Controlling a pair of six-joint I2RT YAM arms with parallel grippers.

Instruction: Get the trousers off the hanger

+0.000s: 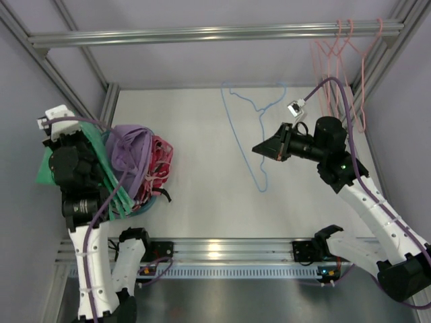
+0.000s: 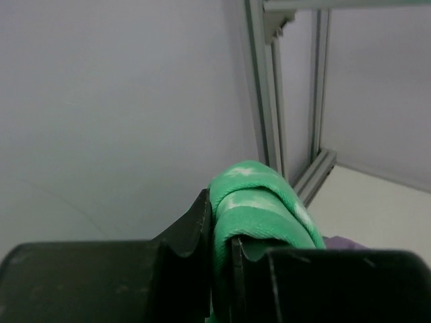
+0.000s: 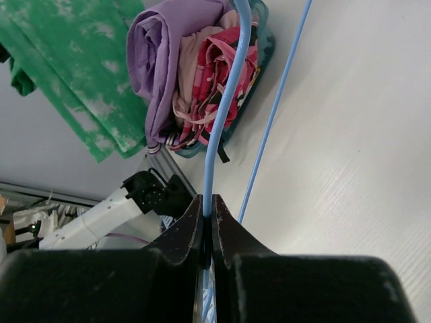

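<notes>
The bright green trousers (image 1: pixel 46 168) hang from my left gripper at the far left, and trail down beside the cloth pile. My left gripper (image 2: pixel 222 235) is shut on a fold of the trousers (image 2: pixel 259 195), held up near the left wall. The light-blue wire hanger (image 1: pixel 237 136) stands bare over the middle of the table. My right gripper (image 1: pixel 256 148) is shut on its wire. In the right wrist view the hanger wire (image 3: pixel 219 121) runs straight out from between the closed right gripper (image 3: pixel 207 205), with the trousers (image 3: pixel 67 67) far off at the upper left.
A purple cloth (image 1: pixel 131 151) and a red-pink patterned cloth (image 1: pixel 159 165) lie piled in a teal basket (image 1: pixel 153 200) at the left. Several pink wire hangers (image 1: pixel 343 60) hang from the back rail (image 1: pixel 215 32) at the right. Frame posts stand at the corners.
</notes>
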